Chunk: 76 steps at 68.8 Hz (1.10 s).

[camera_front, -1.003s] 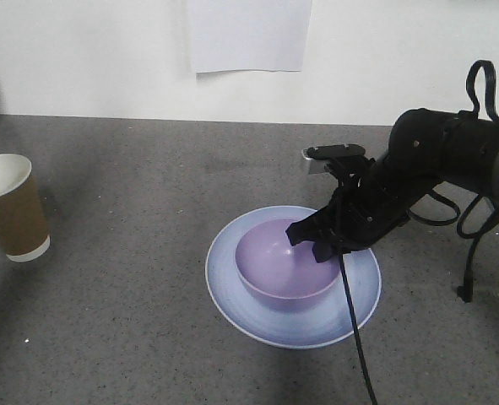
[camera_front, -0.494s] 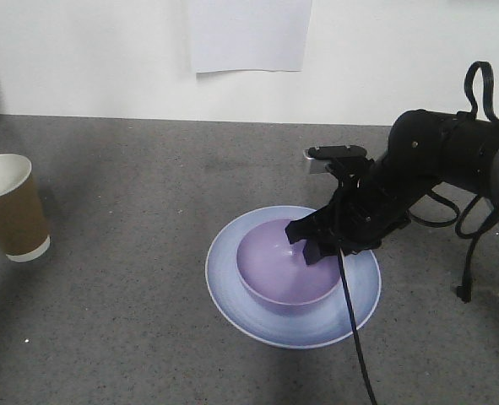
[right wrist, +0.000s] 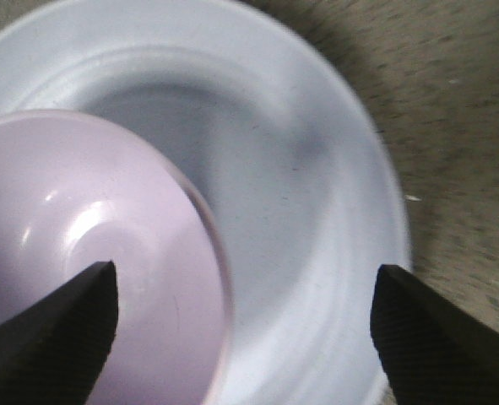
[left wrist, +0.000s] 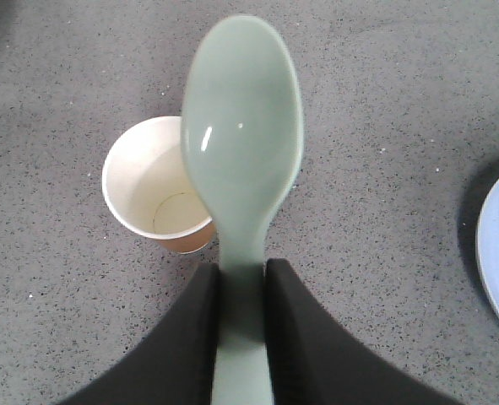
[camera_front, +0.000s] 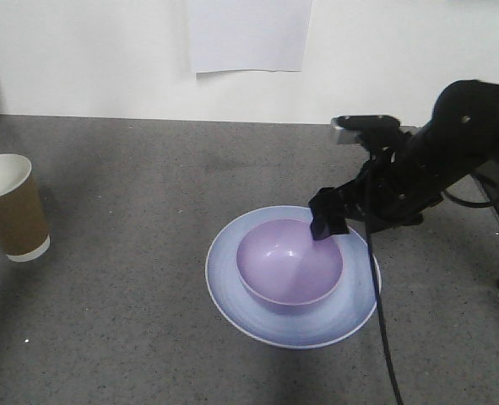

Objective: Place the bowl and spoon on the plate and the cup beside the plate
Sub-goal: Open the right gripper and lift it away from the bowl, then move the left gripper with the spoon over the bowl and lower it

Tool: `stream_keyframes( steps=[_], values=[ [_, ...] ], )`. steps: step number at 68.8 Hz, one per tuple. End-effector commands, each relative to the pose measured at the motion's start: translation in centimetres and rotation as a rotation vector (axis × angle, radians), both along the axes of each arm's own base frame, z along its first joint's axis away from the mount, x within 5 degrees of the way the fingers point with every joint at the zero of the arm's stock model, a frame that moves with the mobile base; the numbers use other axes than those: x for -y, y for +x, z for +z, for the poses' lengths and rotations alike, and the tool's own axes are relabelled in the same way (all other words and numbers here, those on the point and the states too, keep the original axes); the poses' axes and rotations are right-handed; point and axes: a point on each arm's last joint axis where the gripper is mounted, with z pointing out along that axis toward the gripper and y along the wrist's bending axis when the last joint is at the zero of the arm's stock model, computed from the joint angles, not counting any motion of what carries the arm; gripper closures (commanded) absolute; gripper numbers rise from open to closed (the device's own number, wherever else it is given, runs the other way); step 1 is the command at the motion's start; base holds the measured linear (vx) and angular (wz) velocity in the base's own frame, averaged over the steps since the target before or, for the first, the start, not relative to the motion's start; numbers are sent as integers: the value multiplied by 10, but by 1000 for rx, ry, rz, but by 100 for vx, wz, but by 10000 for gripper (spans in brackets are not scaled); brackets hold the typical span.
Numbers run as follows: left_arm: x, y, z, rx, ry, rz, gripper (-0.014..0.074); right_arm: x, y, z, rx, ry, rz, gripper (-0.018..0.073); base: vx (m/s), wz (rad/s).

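**On the speckled grey tabletop: bowl nested in plate, spoon clamped, cup apart**

At the middle of the matte, speckled grey tabletop (camera_front: pixel 131 186) lies the round, shallow pale blue plastic plate (camera_front: pixel 225 278), softly glossy, with a low raised rim. The round, smooth lavender-purple plastic bowl (camera_front: pixel 290 268) stands upright on it. It is narrower than the plate and sits a little toward the far side, so a broader band of blue shows on the near side. Small highlights shine on the bowl's curved inside.

Over the bowl's far right rim hangs the black right gripper (camera_front: pixel 327 221). The right wrist view shows its two dark, finely textured fingertips (right wrist: pixel 63 329) spread wide with nothing between them. One is over the bowl's inside and the other over the plate's outer edge.

The left gripper (left wrist: pixel 242 278) is clamped on the short thick handle of the small pale mint-green plastic spoon (left wrist: pixel 242 143), with a smooth black finger pressed against each side. The glossy oval scoop points away from the gripper and, in that view, overlaps the right side of the brown paper cup (left wrist: pixel 152 190). The cup stands upright on the table, its white inside and rolled rim showing, well apart from the plate and off to the left in the front view.

A plain white paper sheet (camera_front: pixel 249 34) hangs on the pale wall behind.
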Motion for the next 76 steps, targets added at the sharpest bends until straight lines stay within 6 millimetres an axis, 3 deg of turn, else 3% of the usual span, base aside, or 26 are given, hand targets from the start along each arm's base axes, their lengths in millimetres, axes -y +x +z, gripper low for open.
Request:
stream_keyframes(
  steps=[1, 21, 36, 47, 76],
  values=[
    [2, -7, 15, 77, -15, -8, 603, 20, -12, 44, 121, 28, -33, -29, 0, 0],
    [2, -8, 15, 76, -23, -11, 603, 65, -62, 106, 262, 9, -108, -28, 0, 0],
    [3, -8, 14, 71, -26, -17, 603, 75, -103, 140, 378, -22, -115, -28, 0, 0],
    [12, -9, 15, 76, -53, -141, 603, 76, -115, 148, 420, -19, -117, -28, 0, 0],
    [39, -3, 11, 64, -148, -362, 604, 76, -114, 149, 426, -18, -119, -28, 0, 0]
  ],
)
